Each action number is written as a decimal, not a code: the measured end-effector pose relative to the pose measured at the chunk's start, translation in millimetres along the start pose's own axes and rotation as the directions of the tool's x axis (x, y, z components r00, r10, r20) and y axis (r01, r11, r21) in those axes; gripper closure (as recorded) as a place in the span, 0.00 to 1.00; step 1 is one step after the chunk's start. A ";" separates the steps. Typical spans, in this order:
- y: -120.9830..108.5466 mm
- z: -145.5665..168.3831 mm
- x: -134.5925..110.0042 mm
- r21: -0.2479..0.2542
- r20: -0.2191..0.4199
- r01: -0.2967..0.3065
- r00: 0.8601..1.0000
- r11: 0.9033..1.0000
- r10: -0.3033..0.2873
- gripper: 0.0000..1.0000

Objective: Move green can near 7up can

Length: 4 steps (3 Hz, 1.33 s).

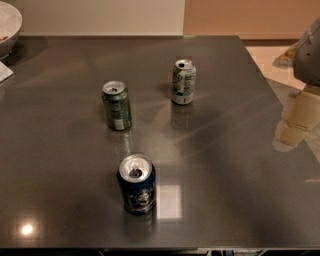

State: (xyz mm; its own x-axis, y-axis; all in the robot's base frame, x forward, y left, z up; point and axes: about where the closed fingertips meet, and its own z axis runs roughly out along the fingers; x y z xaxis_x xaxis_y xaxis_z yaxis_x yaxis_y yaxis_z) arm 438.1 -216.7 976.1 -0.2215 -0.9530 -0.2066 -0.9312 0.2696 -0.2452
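**A:** What do we have on the bench (225, 165)?

**B:** We count three drink cans, all upright, each with a silver top. The green can (116, 106) stands left of the middle, and its small pale label panel faces us.

**A:** And the 7up can (183, 82)?

**B:** We see it to the right of the green can and a little farther back. It is whitish with light green markings. The two are not touching, and a stretch of bare grey bench lies between them.

**A:** The third one?

**B:** A dark blue can (137, 184) stands nearest to us, in front of the green can and slightly to its right. It is well apart from both of the others.

**A:** Where do we find the claw (294, 125)?

**B:** It is at the right-hand edge of the view, over the bench's right rim. We see it as a pale shape hanging below a grey part of the arm (309, 52), well apart from all three cans. It is released.

**A:** Anything else we should note?

**B:** A white bowl (9, 25) sits at the far left corner of the bench, cut off by the frame, with something reddish just showing inside. Just in front of it, at the left edge, we see the corner of a flat white thing (4, 72) that we cannot identify. A pale wall (100, 15) runs behind the bench. The glossy top mirrors the cans and shows a small bright spot of light near the front left corner.
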 end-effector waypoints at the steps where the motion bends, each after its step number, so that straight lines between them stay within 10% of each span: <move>1: 0.0 0.0 0.0 0.000 0.000 0.000 1.000 1.000 0.000 0.00; 4: -51.3 39.5 -92.7 -0.050 0.191 0.086 0.979 0.995 -0.075 0.00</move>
State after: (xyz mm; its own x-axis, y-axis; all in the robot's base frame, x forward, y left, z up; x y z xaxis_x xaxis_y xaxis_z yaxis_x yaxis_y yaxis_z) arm 517.9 -136.7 970.4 -0.0916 -0.9267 -0.3643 -0.9601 0.1793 -0.2146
